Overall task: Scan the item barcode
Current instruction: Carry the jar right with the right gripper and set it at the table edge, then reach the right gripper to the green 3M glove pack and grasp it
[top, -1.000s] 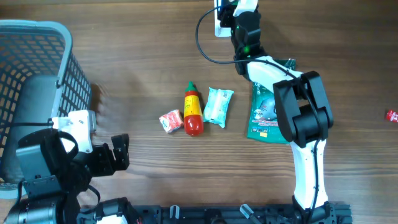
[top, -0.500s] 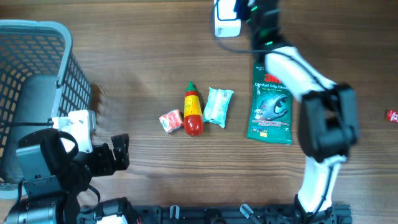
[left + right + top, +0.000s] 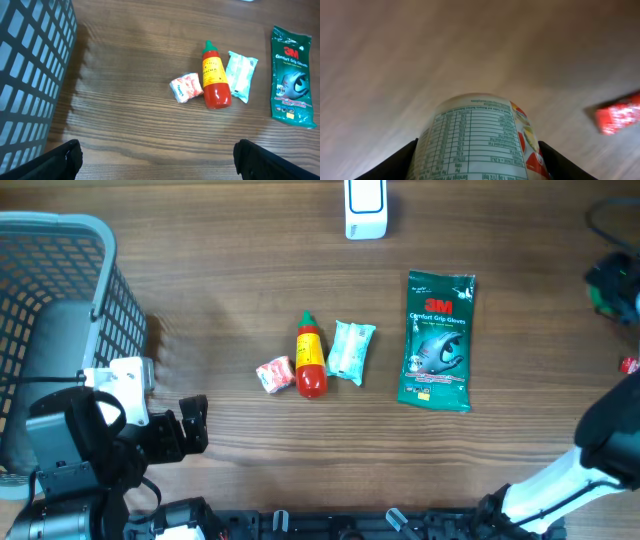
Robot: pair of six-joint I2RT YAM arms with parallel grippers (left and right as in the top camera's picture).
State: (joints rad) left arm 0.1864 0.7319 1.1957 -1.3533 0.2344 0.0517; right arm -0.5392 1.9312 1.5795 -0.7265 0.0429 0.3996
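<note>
Right wrist: right pincer grips pale container, nutrition table facing camera; left pincer wide open.

Overhead: even, fairly bright light from above, soft shadow just right of basket on table, faint sheen on the wood; right arm at the edge is smeared. Left wrist pic sharp, w/ basket shadow dark on the wood. Right wrist: dimmer, table streaked w/ blur, red packet fuzzy, can label crisp.
</note>
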